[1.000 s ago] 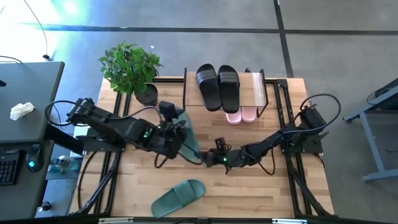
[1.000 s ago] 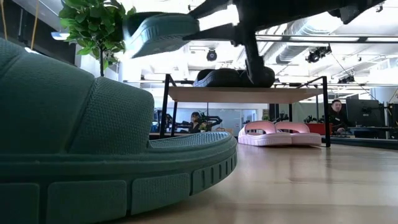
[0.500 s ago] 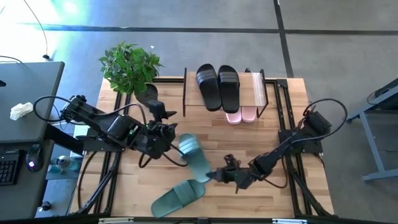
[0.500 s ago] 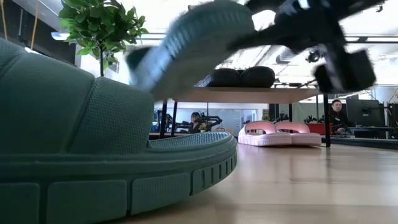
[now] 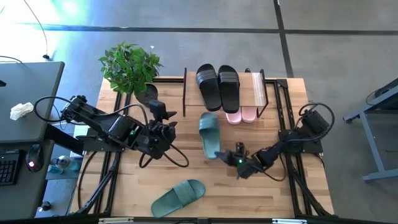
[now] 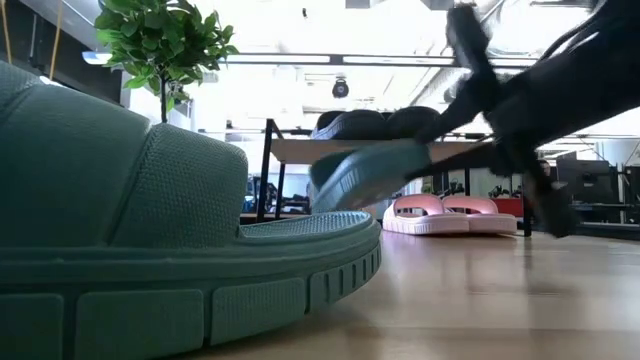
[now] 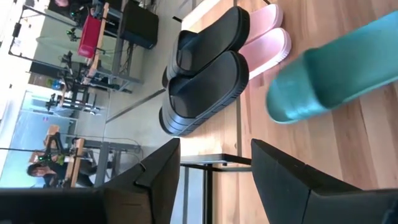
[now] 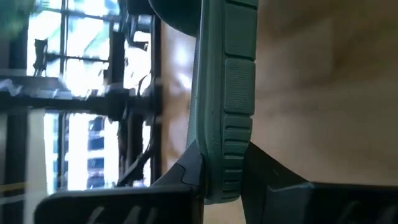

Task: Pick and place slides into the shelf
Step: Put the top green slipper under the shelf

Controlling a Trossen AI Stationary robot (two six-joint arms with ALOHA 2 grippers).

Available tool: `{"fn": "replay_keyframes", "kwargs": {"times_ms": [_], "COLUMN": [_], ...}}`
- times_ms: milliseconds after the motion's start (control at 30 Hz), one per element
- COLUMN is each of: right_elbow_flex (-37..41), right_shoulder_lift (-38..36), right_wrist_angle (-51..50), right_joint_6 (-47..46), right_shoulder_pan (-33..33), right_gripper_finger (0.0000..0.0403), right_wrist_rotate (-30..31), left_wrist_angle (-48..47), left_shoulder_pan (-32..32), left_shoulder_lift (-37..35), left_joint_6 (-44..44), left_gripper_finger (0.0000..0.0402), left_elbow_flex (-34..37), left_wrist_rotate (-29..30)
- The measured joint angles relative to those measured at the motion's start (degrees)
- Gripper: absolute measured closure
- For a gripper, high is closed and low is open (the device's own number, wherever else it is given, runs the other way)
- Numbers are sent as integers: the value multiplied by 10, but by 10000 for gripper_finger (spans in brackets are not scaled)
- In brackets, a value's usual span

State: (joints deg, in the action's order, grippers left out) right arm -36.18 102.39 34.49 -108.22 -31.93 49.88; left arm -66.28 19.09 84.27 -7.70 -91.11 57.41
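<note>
Nearest the low camera, one dark green slide [image 5: 179, 197] lies alone on the surface [image 5: 298, 199] at its front edge, waiting its turn and well apart from both arms. Just beyond it, the right tool [image 5: 238, 157] is pinched shut on the sole edge of the second green slide [image 5: 209, 132], which hangs lifted and tilted over the middle of the surface, its toe aimed toward the shelf [image 5: 256, 87]. That thin edge grip is the main worry: from the right wrist view only the rim of the sole sits between the fingers, so the long shoe could, in my judgement, pivot or slip out as the arm swings it forward. The left tool [image 5: 163, 127] hangs empty with its fingers apart to the left of the carried slide, close enough that a wide swing might brush it. Farther on, the two pink slides [image 5: 240, 115] already sit under the shelf on its right side, and the two black slides [image 5: 217, 84] rest on its top board. The open room under the board is to the left of the pink pair, so a tilted approach risks catching a black frame leg or the board's edge, or nudging the pink pair out of line.
</note>
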Motion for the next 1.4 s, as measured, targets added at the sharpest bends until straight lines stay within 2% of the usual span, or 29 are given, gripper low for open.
{"fn": "replay_keyframes", "kwargs": {"times_ms": [200, 333, 467, 733, 867, 1100, 1400], "right_elbow_flex": [42, 57, 59, 59, 59, 59, 59], "right_shoulder_lift": [0, 0, 0, 0, 0, 0, 0], "right_wrist_angle": [42, 98, 112, 144, 136, 86, 81], "right_joint_6": [8, 50, 66, 66, 37, -66, -114], "right_shoulder_pan": [76, 132, 187, 270, 282, 282, 288], "right_gripper_finger": [370, 371, 371, 371, 371, 372, 373], "right_wrist_rotate": [-20, -85, -136, -190, -188, -149, -122], "left_wrist_angle": [0, 2, 6, 41, 64, 69, 81], "left_shoulder_pan": [0, 0, 0, 0, 0, 0, 0], "left_shoulder_lift": [0, 0, 0, 0, 0, 0, 0], "left_joint_6": [0, 0, 0, 6, 5, 5, 1], "left_gripper_finger": [224, 223, 223, 222, 222, 222, 222], "left_elbow_flex": [0, 1, 17, 65, 86, 90, 90], "left_wrist_rotate": [8, 19, 46, 41, 41, 41, 45]}}
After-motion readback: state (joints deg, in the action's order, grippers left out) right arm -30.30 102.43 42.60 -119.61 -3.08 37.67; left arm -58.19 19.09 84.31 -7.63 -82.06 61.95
